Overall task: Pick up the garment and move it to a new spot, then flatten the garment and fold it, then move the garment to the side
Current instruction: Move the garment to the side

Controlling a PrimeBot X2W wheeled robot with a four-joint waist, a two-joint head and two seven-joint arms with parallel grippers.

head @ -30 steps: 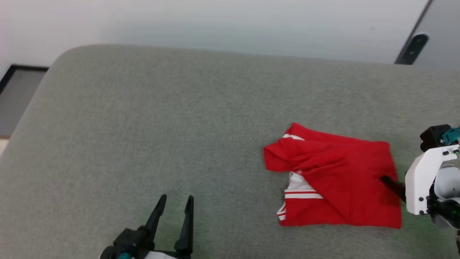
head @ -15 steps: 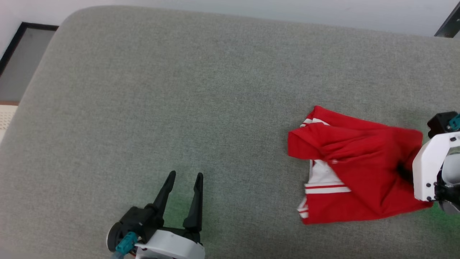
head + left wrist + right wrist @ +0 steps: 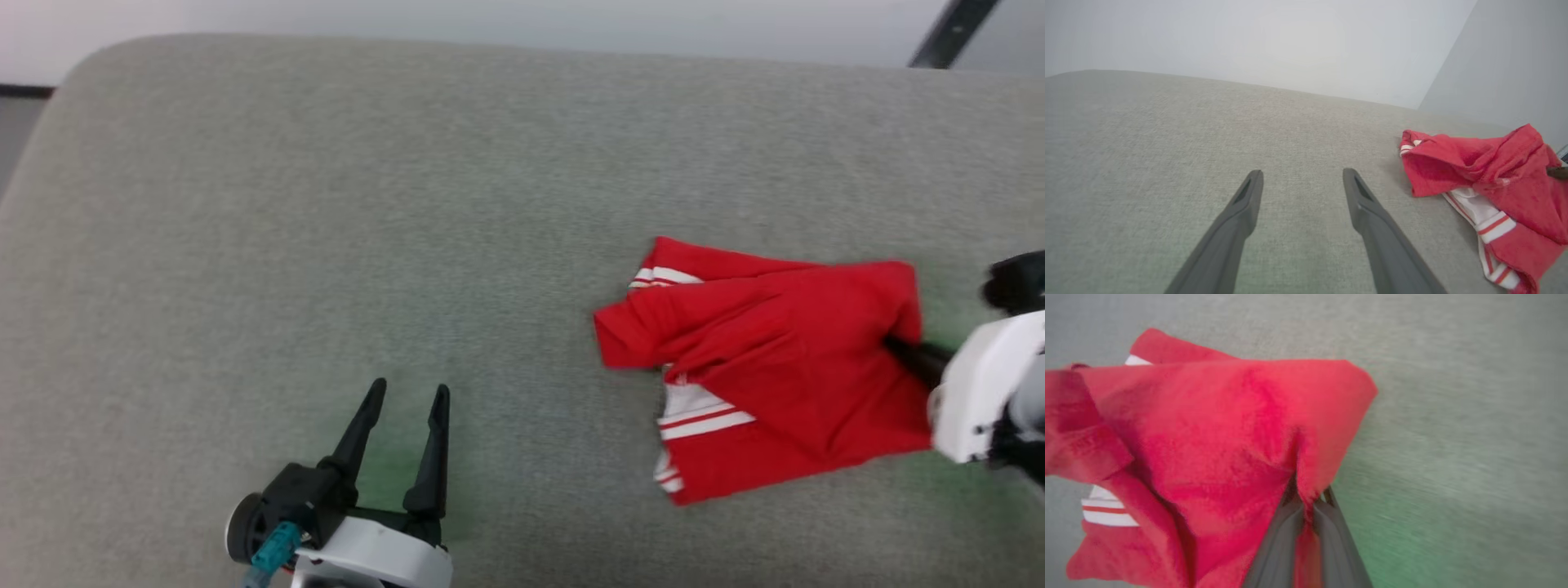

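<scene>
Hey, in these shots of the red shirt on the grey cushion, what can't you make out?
1. Fingertips of the right end effector: buried in a fold of the garment, right wrist view.
2. The garment's right part: cut off by the frame edge, left wrist view.
3. The garment's lower layers: covered by its top fold, head view.
4. Weave of the grey cushion: motion-blurred, right wrist view.

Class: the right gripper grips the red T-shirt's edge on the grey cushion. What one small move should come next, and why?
Probably raise the right gripper a little: its jaws are shut on the edge of the soft red T-shirt with white stripes, which lies bunched on the grey fabric cushion. The left gripper is open and apart from it.
</scene>
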